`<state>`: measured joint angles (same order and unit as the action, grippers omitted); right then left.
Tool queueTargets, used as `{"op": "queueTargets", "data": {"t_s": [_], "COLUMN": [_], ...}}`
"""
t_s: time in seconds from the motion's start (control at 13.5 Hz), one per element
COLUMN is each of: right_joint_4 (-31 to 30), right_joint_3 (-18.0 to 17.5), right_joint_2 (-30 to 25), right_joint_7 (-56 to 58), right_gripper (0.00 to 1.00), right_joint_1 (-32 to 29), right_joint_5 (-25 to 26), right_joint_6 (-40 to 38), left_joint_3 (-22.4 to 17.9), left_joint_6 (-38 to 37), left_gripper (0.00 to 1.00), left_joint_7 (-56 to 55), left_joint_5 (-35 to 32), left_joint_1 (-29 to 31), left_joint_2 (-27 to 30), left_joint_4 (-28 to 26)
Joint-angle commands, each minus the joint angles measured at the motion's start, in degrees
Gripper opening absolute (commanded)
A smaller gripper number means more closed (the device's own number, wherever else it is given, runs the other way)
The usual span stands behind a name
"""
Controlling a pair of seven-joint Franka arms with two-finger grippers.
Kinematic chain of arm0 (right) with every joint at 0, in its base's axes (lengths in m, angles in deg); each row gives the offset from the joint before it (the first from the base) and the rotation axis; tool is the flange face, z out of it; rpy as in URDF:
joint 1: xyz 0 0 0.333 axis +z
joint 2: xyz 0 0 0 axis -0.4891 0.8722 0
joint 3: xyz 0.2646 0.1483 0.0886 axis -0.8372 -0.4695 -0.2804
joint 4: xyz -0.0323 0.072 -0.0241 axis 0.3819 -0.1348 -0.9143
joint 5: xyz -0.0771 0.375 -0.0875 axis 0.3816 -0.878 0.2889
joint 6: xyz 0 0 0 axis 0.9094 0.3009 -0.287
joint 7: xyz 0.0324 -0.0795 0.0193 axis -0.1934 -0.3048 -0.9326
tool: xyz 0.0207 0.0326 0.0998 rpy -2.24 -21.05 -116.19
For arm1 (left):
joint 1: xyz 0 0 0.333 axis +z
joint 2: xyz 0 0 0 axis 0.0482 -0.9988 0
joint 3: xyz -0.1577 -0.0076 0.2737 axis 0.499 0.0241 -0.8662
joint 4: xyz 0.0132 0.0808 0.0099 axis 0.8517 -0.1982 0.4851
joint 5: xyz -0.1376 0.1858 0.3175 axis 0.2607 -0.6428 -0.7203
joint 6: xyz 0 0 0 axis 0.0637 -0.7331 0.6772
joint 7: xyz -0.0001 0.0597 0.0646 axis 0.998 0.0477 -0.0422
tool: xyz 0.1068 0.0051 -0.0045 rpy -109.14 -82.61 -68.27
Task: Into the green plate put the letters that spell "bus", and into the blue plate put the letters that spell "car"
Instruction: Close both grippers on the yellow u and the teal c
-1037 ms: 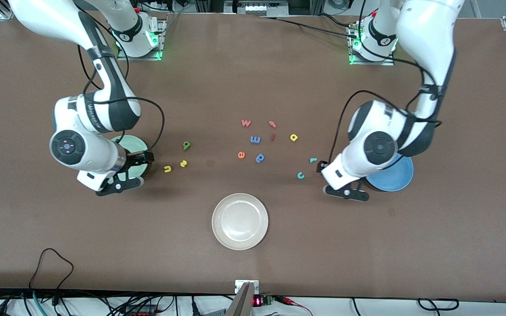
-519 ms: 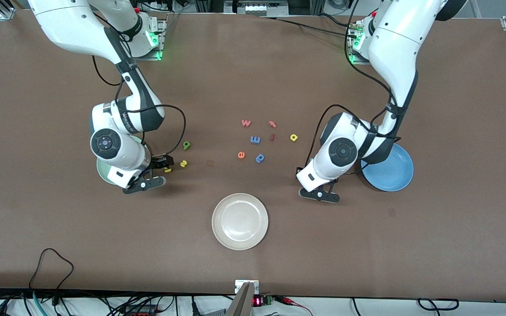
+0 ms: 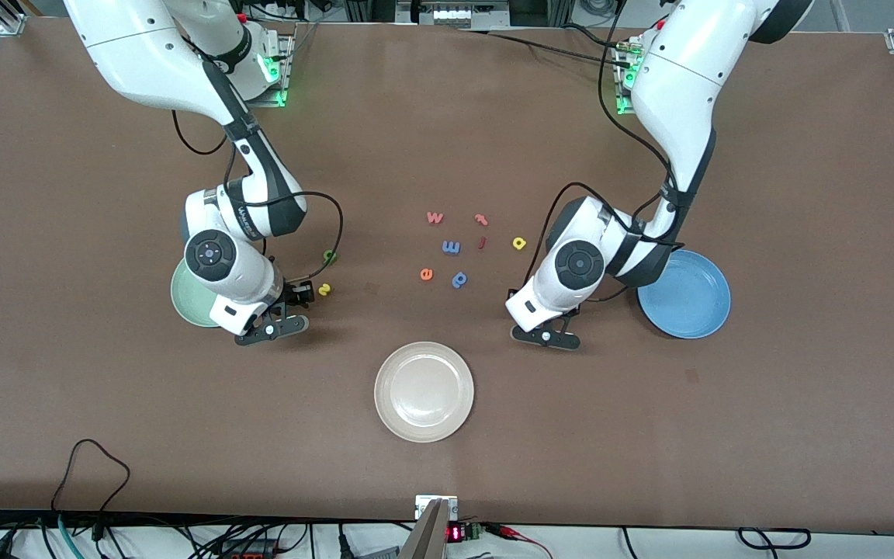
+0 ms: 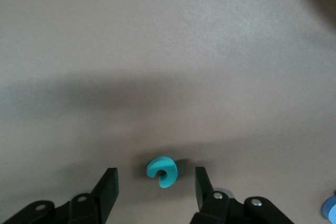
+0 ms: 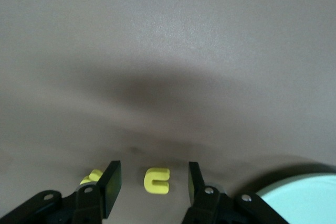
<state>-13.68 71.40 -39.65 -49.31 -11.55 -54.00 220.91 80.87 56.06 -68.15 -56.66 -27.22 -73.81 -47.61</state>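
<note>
In the left wrist view the teal c point(image 4: 161, 171) lies flat on the table between the fingers of my open left gripper point(image 4: 155, 187), with a gap on each side. In the front view the left gripper point(image 3: 532, 314) hides the c and the teal r. My right gripper point(image 5: 153, 184) stands open astride the yellow u point(image 5: 156, 180), touching neither side. The yellow s point(image 5: 93, 176) peeks out beside one finger. From the front, the right gripper point(image 3: 292, 299) sits between the green plate point(image 3: 183, 299) and the yellow s point(image 3: 324, 289). The green b point(image 3: 330, 255), the yellow a point(image 3: 519, 243) and the blue plate point(image 3: 691, 299) show too.
A white plate point(image 3: 424, 392) sits nearer the front camera, mid-table. Loose letters lie in the middle: a pink w point(image 3: 435, 217), a blue m point(image 3: 451, 247), an orange e point(image 3: 427, 273), a blue p point(image 3: 459, 279) and two small red pieces point(image 3: 481, 230).
Both arms swung in toward the table's middle. The right gripper left the green plate and came down over the u; the left gripper left the blue plate and came over the c. The right jaws narrowed.
</note>
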Motion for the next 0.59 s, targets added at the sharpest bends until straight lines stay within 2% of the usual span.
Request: {"op": "queueTargets", "data": {"t_s": [0.0,0.3,0.52], "right_joint_4": [-2.1,-4.73,-5.44], "right_joint_3": [0.26,0.26,0.26], "right_joint_2": [-0.4,0.65,0.57], "right_joint_7": [-0.89,-0.89,-0.81], "right_gripper": [0.6,0.56,0.55], "right_joint_1": [0.38,0.64,1.08], "right_joint_5": [1.33,1.33,1.41], "right_joint_6": [2.39,5.9,5.73], "left_joint_3": [-0.66,-0.66,-0.66], "left_joint_6": [0.14,0.14,0.14], "left_gripper": [0.66,0.63,0.54], "left_joint_7": [0.04,0.04,0.22], "left_joint_5": [0.74,0.47,0.56], "left_joint_1": [-0.94,-1.56,-1.56], "left_joint_2": [-1.69,-2.39,-3.1], "left_joint_4": [1.49,1.49,1.49]}}
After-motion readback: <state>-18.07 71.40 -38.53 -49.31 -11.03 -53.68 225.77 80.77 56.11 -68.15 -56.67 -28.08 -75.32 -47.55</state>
